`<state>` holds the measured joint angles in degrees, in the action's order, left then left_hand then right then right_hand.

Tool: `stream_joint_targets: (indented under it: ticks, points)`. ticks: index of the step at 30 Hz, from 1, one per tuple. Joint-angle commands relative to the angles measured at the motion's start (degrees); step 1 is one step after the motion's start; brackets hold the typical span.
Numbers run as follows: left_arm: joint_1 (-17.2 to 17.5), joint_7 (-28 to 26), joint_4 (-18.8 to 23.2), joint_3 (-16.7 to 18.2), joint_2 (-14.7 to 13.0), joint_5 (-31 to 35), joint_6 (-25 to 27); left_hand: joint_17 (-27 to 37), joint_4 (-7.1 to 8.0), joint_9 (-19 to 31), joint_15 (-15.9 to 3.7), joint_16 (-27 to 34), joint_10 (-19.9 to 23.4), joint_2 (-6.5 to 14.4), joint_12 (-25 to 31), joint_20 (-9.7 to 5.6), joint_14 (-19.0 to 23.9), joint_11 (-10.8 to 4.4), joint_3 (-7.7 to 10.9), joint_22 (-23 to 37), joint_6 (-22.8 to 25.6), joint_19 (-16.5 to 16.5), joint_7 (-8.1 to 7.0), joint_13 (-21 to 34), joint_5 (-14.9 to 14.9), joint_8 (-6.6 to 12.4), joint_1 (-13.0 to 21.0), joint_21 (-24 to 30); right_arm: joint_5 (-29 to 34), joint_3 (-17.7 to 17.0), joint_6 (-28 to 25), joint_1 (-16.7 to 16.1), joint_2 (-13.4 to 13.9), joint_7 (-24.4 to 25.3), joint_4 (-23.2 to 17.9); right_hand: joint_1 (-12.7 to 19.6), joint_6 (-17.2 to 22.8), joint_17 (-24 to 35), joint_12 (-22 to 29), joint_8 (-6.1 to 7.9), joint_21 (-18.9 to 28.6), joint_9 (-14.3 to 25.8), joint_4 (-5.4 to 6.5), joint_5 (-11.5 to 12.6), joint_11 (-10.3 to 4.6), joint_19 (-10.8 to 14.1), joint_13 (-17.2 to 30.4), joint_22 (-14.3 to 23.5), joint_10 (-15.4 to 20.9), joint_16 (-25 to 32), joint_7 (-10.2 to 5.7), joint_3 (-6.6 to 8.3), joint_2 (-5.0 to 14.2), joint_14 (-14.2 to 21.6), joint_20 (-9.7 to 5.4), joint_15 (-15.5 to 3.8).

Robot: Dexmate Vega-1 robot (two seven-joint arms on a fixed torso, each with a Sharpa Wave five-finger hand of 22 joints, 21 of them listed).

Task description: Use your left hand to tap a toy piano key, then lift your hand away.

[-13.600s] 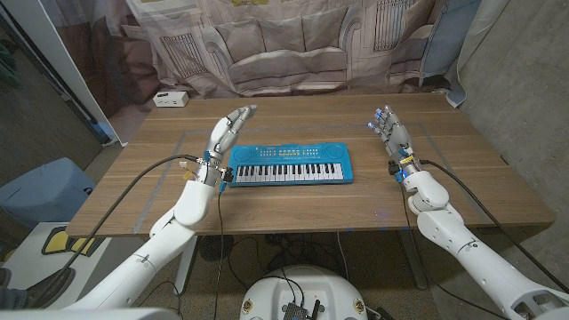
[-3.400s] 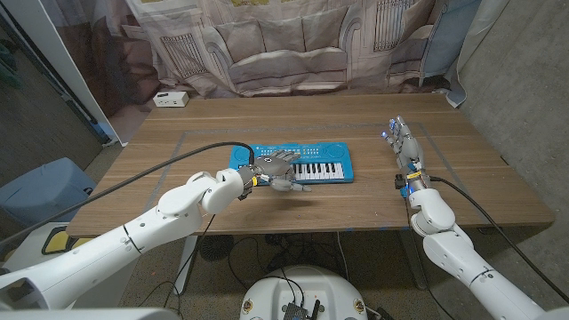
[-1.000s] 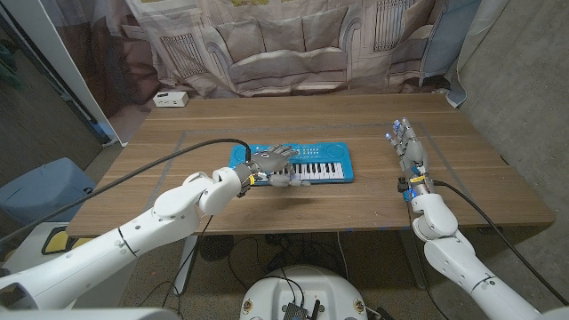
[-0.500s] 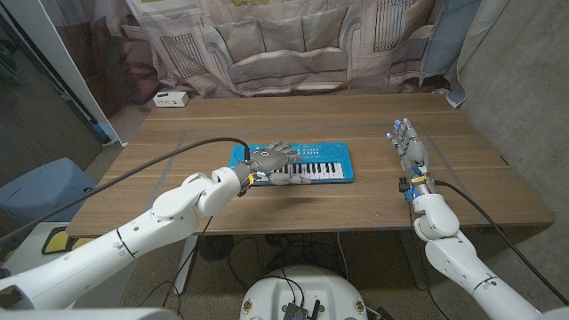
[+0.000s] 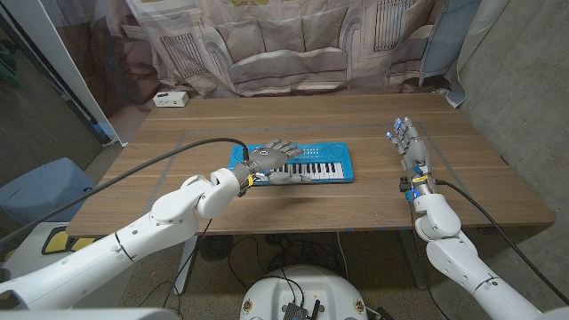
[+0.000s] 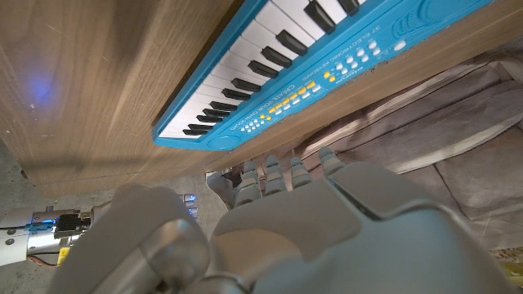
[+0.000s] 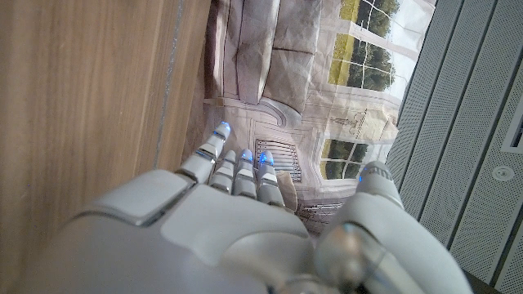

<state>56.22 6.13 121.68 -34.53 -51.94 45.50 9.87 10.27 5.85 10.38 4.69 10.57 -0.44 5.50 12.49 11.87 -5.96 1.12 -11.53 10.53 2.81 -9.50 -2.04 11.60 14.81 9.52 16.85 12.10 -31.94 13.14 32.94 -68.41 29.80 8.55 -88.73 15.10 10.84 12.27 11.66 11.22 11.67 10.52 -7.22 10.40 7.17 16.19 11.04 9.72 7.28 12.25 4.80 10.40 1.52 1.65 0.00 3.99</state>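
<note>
Head view puts the piano (image 5: pixel 302 164), a blue toy keyboard, flat on the table (image 5: pixel 267 124) near its middle, keys toward the robot. The left hand (image 5: pixel 271 158) sits over the piano's left end, back up, fingers loosely spread and holding nothing; whether any fingertip touches a key cannot be told from this angle. Its arm comes in from the lower left with a black cable (image 5: pixel 178 156) arching over the wood to the wrist. The left wrist view shows the piano (image 6: pixel 327 65) ahead of the hand (image 6: pixel 310 220), with black and white keys, rows of small buttons, and the fingertips (image 6: pixel 278 173) short of the blue casing. The right hand (image 5: pixel 409 142) stands well apart from the piano near the table's right side, fingers straight and close together, empty, small blue lights at the tips. In the right wrist view that hand (image 7: pixel 237 212) points along the wood grain toward a backdrop (image 7: pixel 327 98) printed with a sofa and windows. A white box (image 5: pixel 170 99) lies at the far left corner of the table, and a blue bin (image 5: pixel 44 191) stands on the floor to the left.
</note>
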Motion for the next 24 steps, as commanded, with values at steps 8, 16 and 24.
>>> stream_joint_targets:
  ticks: [8, 16, 24]
  points:
    - [3.1, -5.2, 1.4, 3.2, -0.2, -1.9, 2.1, 0.3, 0.01, 0.1, -0.04, 0.1, -0.3, 0.1, 0.0, 0.21, -0.1, 0.3, -0.5, 0.2, 0.1, 0.6, 0.41, 0.1, -0.1, 0.65, 0.6, 0.0, 0.0, 0.1, 0.5, 0.4, -0.2, -0.5, 0.5, 0.2, 0.4, 0.0, 0.2, -0.13, 0.1, 0.2, -0.13, 0.2, -0.15, 0.6, 0.2, 0.2, 0.7, 0.1, 0.17, -0.02, 0.4, 0.6, 0.05, -0.07]
    - [3.3, -7.8, 1.1, 3.6, 1.0, -3.0, 2.5, 0.2, 0.01, 0.1, -0.64, 0.5, 0.7, 0.2, 0.4, 0.19, 0.7, -1.15, -0.66, 0.1, 1.0, 1.1, 1.0, 0.1, -0.1, 1.3, 0.7, 0.1, -0.3, 0.2, 1.0, 0.9, -0.2, -1.3, 1.1, 0.2, 0.4, 0.0, 0.2, -0.13, 0.0, 0.2, -0.12, 0.2, -0.18, 0.7, 0.2, 0.2, 0.8, 0.1, 0.19, -0.05, 0.41, 0.6, 0.04, -0.07]
    - [3.7, -10.0, 1.2, 4.0, 2.5, -4.3, 3.9, 0.1, -0.03, 0.0, -1.7, 0.6, 1.3, 0.2, 0.6, -1.36, 1.5, -1.01, -0.78, 0.1, 1.5, 2.4, 1.57, 0.0, -0.2, 1.49, 0.9, 0.4, -0.9, 0.2, 1.3, 1.3, 0.2, -2.7, 1.5, 0.2, 0.4, 0.0, 0.2, -0.12, 0.0, 0.2, -0.13, 0.2, -0.14, 0.7, 0.2, 0.2, 0.9, 0.1, 0.23, -0.09, 0.41, 0.6, 0.02, -0.06]
